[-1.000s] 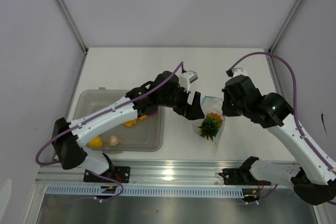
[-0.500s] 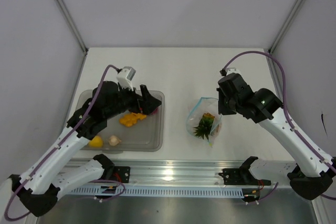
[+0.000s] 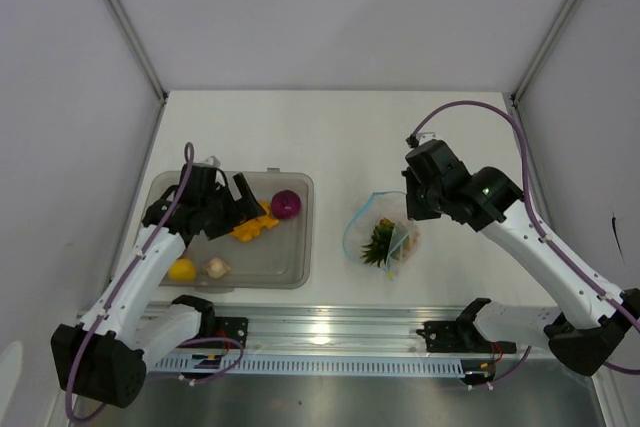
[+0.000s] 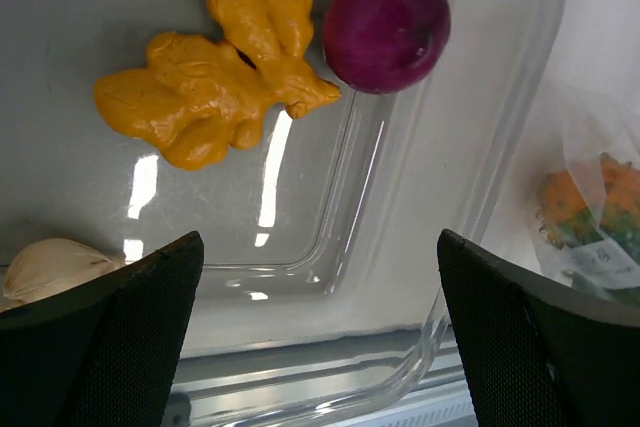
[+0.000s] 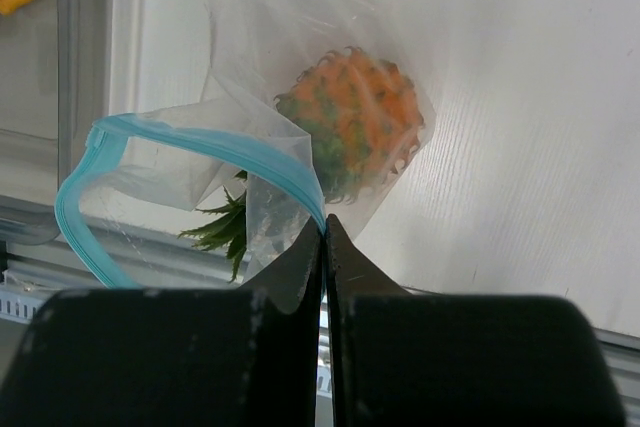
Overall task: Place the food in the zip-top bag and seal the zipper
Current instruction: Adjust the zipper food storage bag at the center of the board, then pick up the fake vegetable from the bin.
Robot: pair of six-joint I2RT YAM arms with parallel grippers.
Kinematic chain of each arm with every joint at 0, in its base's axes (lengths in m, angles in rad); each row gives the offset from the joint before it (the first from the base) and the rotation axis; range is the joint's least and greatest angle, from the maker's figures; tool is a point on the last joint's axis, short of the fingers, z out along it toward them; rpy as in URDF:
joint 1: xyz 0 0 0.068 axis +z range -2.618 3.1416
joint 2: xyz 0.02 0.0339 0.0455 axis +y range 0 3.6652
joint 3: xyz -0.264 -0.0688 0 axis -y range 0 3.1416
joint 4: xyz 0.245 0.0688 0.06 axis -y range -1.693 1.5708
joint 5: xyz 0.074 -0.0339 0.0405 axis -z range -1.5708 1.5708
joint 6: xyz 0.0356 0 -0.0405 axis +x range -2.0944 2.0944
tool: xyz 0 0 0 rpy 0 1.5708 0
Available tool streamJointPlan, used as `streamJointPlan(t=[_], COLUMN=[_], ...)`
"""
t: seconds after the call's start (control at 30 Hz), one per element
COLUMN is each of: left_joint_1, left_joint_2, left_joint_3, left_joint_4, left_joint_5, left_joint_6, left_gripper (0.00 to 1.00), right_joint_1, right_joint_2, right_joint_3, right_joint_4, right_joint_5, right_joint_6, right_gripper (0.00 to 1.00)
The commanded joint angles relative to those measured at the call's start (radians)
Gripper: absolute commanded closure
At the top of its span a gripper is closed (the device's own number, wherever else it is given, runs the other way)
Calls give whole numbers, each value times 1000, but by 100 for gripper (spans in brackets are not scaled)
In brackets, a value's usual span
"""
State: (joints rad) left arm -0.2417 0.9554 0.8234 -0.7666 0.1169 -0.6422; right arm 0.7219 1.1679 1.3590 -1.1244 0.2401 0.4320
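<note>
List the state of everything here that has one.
zip-top bag, mouth open
zipper, unsealed, pinched by right gripper
spiky-leaved piece, inside the bag
right gripper, shut on the zipper
left gripper, open above the tub
tub, lidless, holding onion, garlic, lemon, orange piece

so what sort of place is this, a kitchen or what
Most likely a robotics test cell, not a kitchen: a white tabletop walled by blank grey panels, two white robot arms bolted to an aluminium rail, and plastic toy food, like the round purple onion, in a translucent rectangular tub.
</note>
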Motion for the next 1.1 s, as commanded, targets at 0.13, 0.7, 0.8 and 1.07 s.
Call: streamJointPlan(t=[0.13,0.7,0.8,1.07], left_joint_1=[114,166,173,179], left_joint_2=[28,149,190,267], left_joint_3=[-144,-185,-194,-211], left_joint_4=[122,184,230,331], left_joint_5=[80,-158,-167,-174], left_joint_6=[-163,-310,-316,-340], left_gripper=[0,8,9,17], right_joint_1=[-4,4,11,31], right_joint_2=[-7,7,13,27], right_joint_3=[-4,0,5,17], right_joint_4=[26,40,43,41], right_joint_5=[-15,-39,-42,-39], right_joint_6=[-19,-12,-10,-4], right_gripper=[100,100,100,100])
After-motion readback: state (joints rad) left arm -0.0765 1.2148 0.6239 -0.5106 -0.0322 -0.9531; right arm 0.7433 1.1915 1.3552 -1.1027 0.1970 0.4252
